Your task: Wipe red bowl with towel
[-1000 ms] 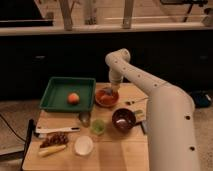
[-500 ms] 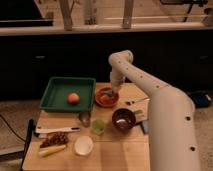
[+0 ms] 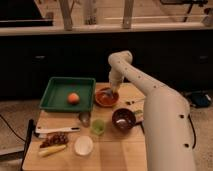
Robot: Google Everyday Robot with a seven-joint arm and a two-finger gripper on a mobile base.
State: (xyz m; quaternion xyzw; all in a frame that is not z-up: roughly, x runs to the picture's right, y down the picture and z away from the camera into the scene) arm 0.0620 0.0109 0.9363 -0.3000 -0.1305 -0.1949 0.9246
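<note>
The gripper (image 3: 111, 91) dips into the red bowl (image 3: 107, 98) by the counter's (image 3: 117, 152) far edge, low enough to rub. A pale towel (image 3: 106, 93) seems under it (whether it is clasped, I cannot tell).

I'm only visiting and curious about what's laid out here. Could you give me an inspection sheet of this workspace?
Surface: wooden table, crowded.
Job's things: red bowl right beside the green tray; towel cannot be made out clearly.
Clutter: orange fruit in the tray; dark bowl, green cup, white bowl, grapes.
Grippers: gripper down at the red bowl.
Cables: thin dark line on the floor at left, perhaps a cable.
Surroundings: dark counter behind.
</note>
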